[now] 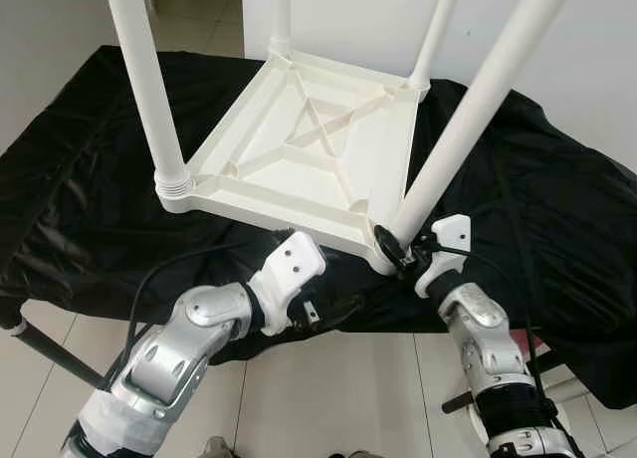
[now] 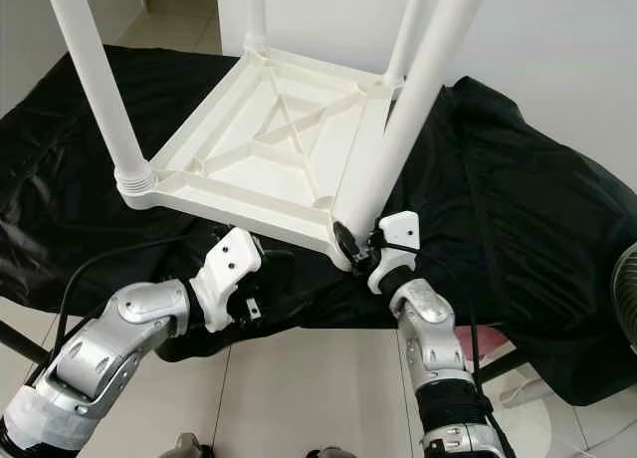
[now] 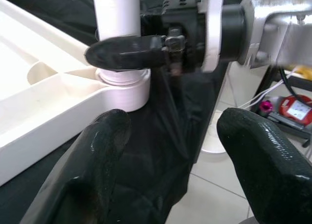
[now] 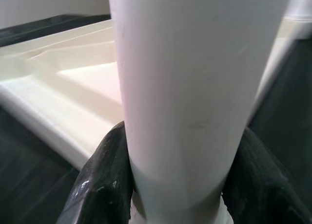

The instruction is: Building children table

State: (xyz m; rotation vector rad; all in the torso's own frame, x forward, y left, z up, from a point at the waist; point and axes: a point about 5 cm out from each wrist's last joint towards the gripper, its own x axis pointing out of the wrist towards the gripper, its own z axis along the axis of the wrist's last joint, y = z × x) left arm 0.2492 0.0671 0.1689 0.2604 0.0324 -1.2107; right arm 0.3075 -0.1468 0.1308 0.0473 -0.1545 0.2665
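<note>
Our right gripper is closed around the base of the near right leg, its two black fingers pressed on either side of the white tube just above the corner socket. Our left gripper hovers open just beside that same corner, fingers spread and touching nothing, with the black cloth beneath it. The leg rises upright from the corner of the tabletop, which lies upside down on the cloth-covered worktop with its ribbed underside facing up. The three other legs stand in their corners: the near left leg shows its threaded collar seated against its socket, and the two far ones rise behind. We judge the step in hand to be seating this last leg. To do it well, we should keep the tube upright so it stays in line with the socket while turning or pressing, keep the grip low near the joint for control, and use the left gripper to steady the tabletop edge so it does not slide on the cloth.
</note>
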